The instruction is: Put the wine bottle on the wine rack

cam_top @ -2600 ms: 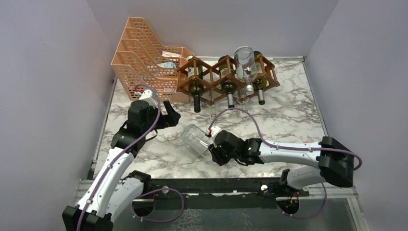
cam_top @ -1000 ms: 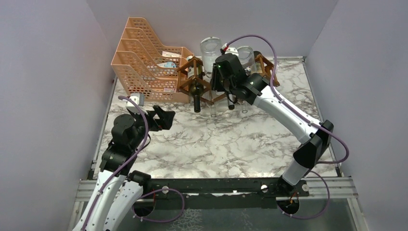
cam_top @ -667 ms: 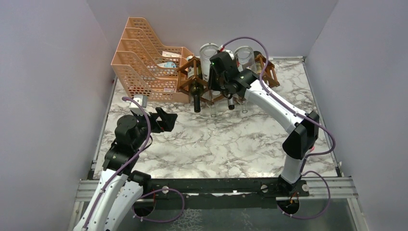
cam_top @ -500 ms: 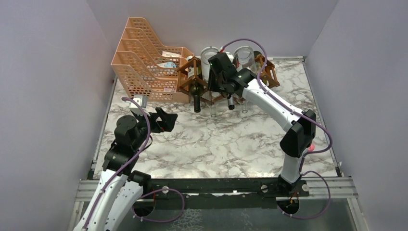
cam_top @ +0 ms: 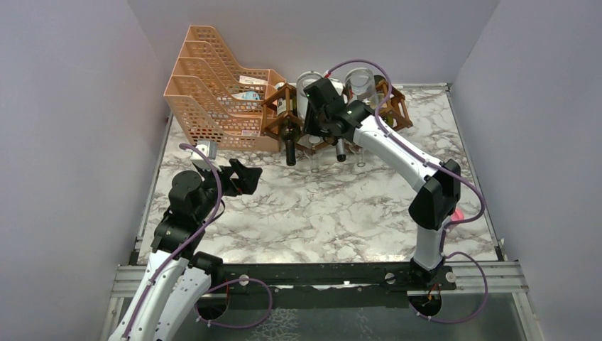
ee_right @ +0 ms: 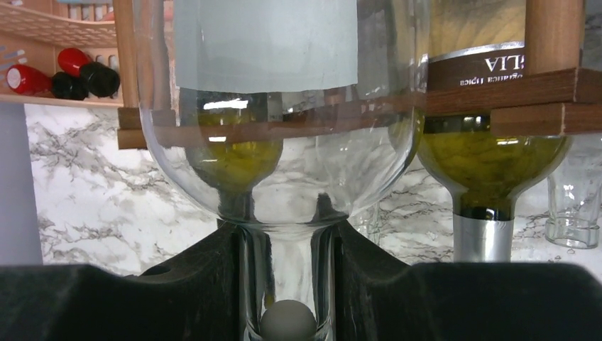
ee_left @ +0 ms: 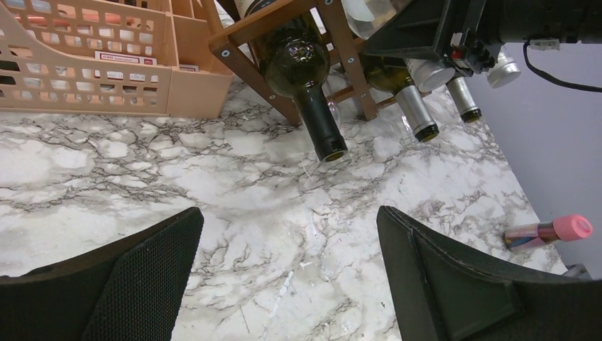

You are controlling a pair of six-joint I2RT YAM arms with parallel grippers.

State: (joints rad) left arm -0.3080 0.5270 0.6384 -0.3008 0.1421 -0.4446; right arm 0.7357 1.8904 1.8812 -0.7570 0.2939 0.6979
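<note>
your right gripper has its fingers clamped on the neck of the clear wine bottle. makes sense imo: hold the thin end and the fat body goes in first, neck facing you like the other bottles.

the body is up at the top of the wine rack, in the dip between two diamonds, just beside a green labelled bottle already lying in its slot. from the top view the bottle sits near the left part of the rack, with another clear bottle further right. honestly can't tell if the glass is resting on the slats or hanging just above them, too many reflections.

your left gripper is wide open, holding nothing, parked well apart over the marble table, i'd guess just to stay out of the way. the peach tray isn't involved.

i'd want the weight on the wood before letting go, round glass rolls.
</note>
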